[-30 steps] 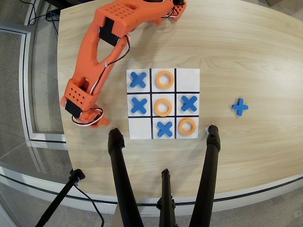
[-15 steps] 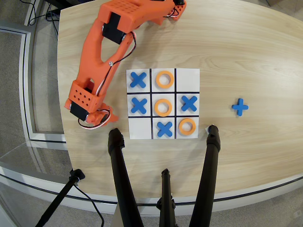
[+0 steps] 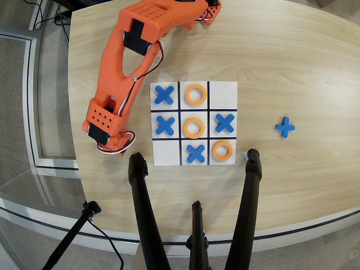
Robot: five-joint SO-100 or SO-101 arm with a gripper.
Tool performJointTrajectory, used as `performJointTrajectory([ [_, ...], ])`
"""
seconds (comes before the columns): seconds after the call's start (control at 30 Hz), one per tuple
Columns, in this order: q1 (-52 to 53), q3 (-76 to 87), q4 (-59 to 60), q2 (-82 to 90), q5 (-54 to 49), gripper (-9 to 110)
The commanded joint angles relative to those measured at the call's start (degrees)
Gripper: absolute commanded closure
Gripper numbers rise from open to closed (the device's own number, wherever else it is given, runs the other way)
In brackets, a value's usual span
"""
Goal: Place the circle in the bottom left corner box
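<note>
The white 3x3 board (image 3: 223, 90) lies mid-table in the overhead view. Three orange rings rest on it: top middle (image 3: 195, 94), centre (image 3: 193, 127) and bottom right (image 3: 223, 150). Several blue X pieces fill other cells. As this view shows it, the bottom left corner box (image 3: 166, 152) is bare white. My orange arm reaches down the board's left side, and its gripper (image 3: 117, 147) points downward a little left of that corner. The wrist body hides the fingers and anything between them.
A blue plus-shaped piece (image 3: 285, 127) lies alone on the wood to the board's right. Black tripod legs (image 3: 142, 194) (image 3: 251, 180) stand just below the board's lower corners. The table's curved left edge (image 3: 72, 112) runs close beside the arm.
The wrist and gripper have shifted right and slightly down, closer to the board's lower left corner. The pieces on the board have not moved.
</note>
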Motion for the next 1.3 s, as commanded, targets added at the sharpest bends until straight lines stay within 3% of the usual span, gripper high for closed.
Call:
performJointTrajectory([
  [0.0, 0.62, 2.20, 0.09, 0.35, -1.05, 102],
  [0.3, 0.53, 2.46, 2.55, 5.36, 2.02, 102],
  [0.53, -1.14, 1.76, 15.47, 23.12, 6.77, 102],
  [0.67, -4.31, 12.74, 17.67, 36.65, 6.15, 102],
  [1.03, -24.08, 54.40, 15.21, 70.75, 8.17, 102],
  [1.27, -42.54, 63.28, 19.16, 80.33, 18.72, 102],
])
